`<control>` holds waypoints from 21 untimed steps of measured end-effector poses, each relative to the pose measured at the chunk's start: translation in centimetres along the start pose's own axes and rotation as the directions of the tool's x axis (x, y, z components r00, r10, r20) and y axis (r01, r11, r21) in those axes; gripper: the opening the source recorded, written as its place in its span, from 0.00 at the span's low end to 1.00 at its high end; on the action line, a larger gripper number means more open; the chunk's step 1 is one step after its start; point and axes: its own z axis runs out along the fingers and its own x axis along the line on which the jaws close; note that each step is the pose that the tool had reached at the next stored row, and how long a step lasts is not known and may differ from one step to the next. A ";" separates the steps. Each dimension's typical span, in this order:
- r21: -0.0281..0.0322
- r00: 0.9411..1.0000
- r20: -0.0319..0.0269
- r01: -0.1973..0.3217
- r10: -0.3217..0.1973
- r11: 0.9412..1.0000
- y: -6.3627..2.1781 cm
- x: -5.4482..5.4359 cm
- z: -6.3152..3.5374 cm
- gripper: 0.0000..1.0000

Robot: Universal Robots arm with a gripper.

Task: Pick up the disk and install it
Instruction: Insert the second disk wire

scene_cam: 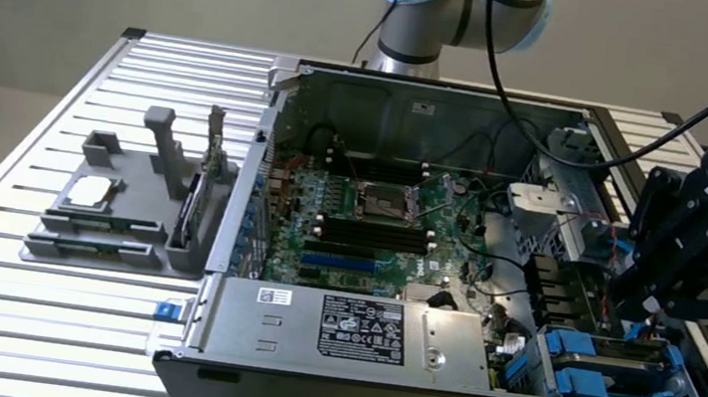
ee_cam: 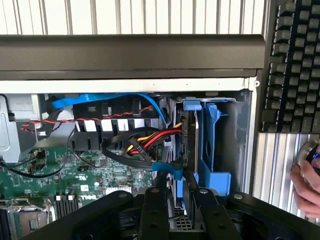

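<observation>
A: Slatted metal table [scene_cam: 1, 248] held an open computer case [scene_cam: 439, 389]; from outside, the gripper [scene_cam: 662, 309] hung over the blue drive bays [scene_cam: 601, 372] at the exterior view's right.

B: And the wrist view?

A: The disk [ee_cam: 189, 135] stood on edge in its blue frame [ee_cam: 212, 150], 1 unit, fingers [ee_cam: 152, 210] just beside it. Whether they gripped it, I couldn't tell. Best kept square to the bay, clear of the cables [ee_cam: 150, 142].

Disk [ee_cam: 189, 135] stood on edge in its blue frame, slotted down into the drive bay at the case corner, cables plugged alongside.
</observation>
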 end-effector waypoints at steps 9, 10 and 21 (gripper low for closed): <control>-0.002 1.000 0.001 0.017 -0.017 1.000 0.02 0.0 0.18 0.19; -0.003 1.000 0.002 0.018 -0.018 1.000 0.01 0.0 0.17 0.16; -0.003 1.000 0.000 0.020 -0.020 1.000 0.01 0.0 0.16 0.16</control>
